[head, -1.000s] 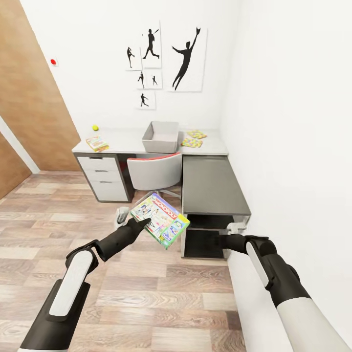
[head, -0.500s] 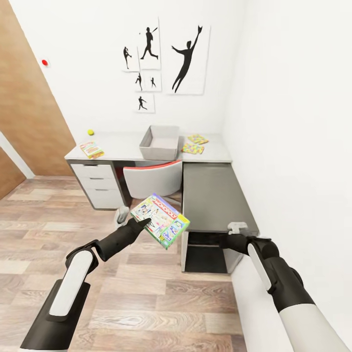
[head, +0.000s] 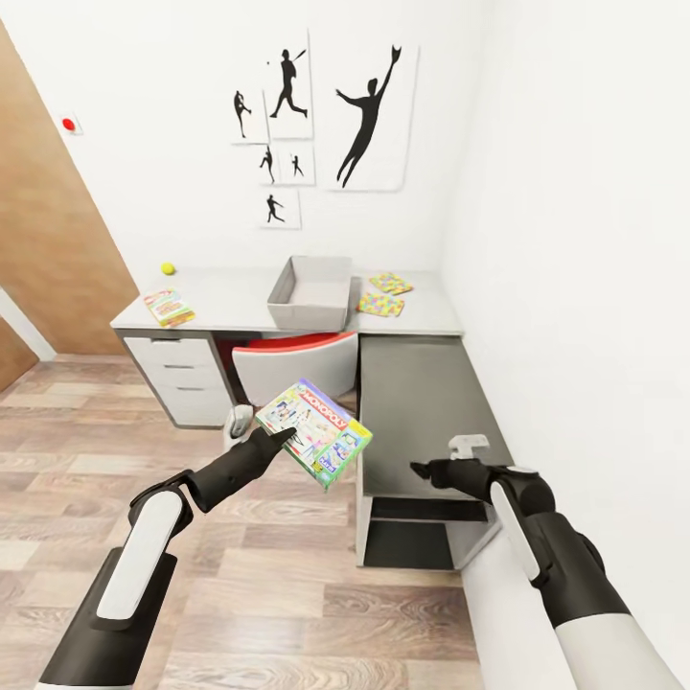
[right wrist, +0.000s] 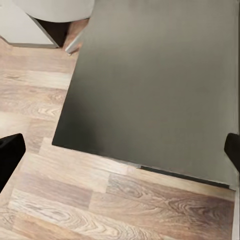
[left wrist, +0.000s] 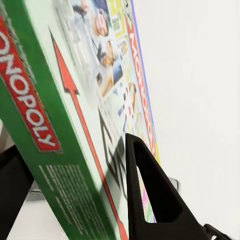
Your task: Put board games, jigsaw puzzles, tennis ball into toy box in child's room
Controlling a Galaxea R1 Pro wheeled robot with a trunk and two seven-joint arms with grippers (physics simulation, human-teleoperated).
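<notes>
head view: we see the pale counter (head: pixel 240 305) at upper centre against a white wall with silhouette prints (head: pixel 369 110), wood floor below. on it sit the toy box (head: pixel 310 292), two jigsaw puzzles (head: pixel 381 305) to its right, a board game (head: pixel 170 308) and tennis ball (head: pixel 168 269) at left. our left claw (head: pixel 284 436) grips the monopoly box (head: pixel 314 429) mid-frame. our right claw (head: pixel 422 470), fingers spread apart and empty, hovers over the dark cabinet (head: pixel 420 402).
</notes>
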